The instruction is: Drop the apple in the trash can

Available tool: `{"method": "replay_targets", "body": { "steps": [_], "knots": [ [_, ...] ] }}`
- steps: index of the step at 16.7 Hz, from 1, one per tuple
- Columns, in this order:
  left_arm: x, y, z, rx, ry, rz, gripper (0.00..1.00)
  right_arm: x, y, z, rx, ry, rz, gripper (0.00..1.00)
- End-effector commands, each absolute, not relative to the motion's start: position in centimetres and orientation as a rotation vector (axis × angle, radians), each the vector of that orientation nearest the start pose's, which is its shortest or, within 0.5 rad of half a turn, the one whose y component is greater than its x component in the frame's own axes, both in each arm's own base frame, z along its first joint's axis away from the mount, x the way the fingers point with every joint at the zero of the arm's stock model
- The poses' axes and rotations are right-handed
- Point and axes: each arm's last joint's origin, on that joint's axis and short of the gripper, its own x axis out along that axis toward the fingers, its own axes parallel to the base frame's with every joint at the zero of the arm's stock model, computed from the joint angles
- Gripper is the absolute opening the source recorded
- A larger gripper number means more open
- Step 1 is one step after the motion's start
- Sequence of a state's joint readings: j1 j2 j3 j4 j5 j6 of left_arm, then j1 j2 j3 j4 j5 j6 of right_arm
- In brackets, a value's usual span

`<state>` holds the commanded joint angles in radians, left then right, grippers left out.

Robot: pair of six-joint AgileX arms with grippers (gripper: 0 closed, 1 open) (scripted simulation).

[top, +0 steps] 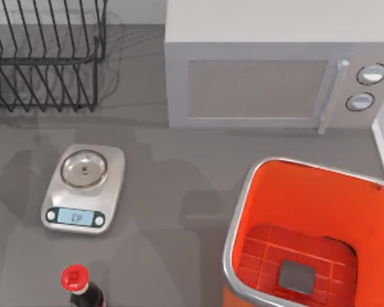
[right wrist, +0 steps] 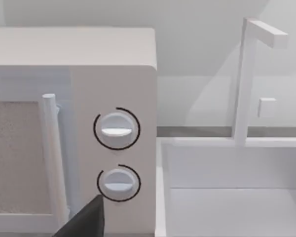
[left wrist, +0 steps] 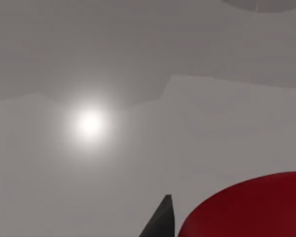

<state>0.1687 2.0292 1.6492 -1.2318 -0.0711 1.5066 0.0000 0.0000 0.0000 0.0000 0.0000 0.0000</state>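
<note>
Dish rack (top: pixel 45 54), far left: holds nothing. Scale (top: pixel 83 188), bottle (top: pixel 82 289), microwave (top: pixel 275 70) on table (top: pixel 173 192). Trash can (top: pixel 310 236), right: bare grid floor w/ grey square. Apple (left wrist: pixel 251 207): beside left gripper fingertip (left wrist: pixel 163 219), left wrist view; grip can't tell. Right gripper fingertip (right wrist: pixel 86 219) faces microwave knobs; opening can't tell.

Grey table (top: pixel 173 192) carries a microwave (top: pixel 269 70), wire rack (top: pixel 45 57) and scale (top: pixel 83 188).
</note>
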Motion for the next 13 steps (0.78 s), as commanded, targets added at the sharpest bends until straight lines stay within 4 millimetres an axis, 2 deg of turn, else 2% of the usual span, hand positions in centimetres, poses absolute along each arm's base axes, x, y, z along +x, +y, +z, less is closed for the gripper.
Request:
{"method": "replay_targets", "body": {
  "steps": [3,5,10,13],
  "knots": [
    [37.7,7.1,24.7,1.065,1.387,-1.01,0.0,10.6,-0.1,16.0,0.0,0.0,0.0,1.0],
    [37.4,7.0,26.2,1.069,1.378,-0.994,0.0,10.6,-0.1,16.0,0.0,0.0,0.0,1.0],
    [37.4,7.1,26.2,1.067,1.379,-0.994,0.0,10.6,-0.1,16.0,0.0,0.0,0.0,1.0],
    [38.1,5.4,26.3,1.151,1.337,-1.075,0.0,10.6,-0.1,16.0,0.0,0.0,0.0,1.0]
  ]
}}
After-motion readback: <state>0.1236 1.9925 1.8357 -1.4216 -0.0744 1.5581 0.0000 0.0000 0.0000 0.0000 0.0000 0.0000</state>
